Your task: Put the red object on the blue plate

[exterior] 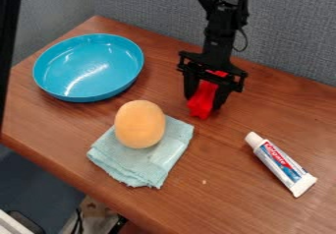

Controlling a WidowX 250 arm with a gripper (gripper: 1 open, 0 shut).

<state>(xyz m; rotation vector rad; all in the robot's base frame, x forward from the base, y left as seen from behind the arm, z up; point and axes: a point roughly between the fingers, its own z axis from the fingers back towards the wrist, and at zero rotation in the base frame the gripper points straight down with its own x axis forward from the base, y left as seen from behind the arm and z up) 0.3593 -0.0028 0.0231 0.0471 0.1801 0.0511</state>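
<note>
Red block (202,101) between the hand's (207,92) fingers

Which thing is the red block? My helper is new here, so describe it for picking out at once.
On the wooden table, look past the orange ball toward the gray wall, to the spot under the black robot arm. The long, plain red block lies there between the arm's fingers. Unlike the white tube nearby, it carries no lettering that shows.
</note>
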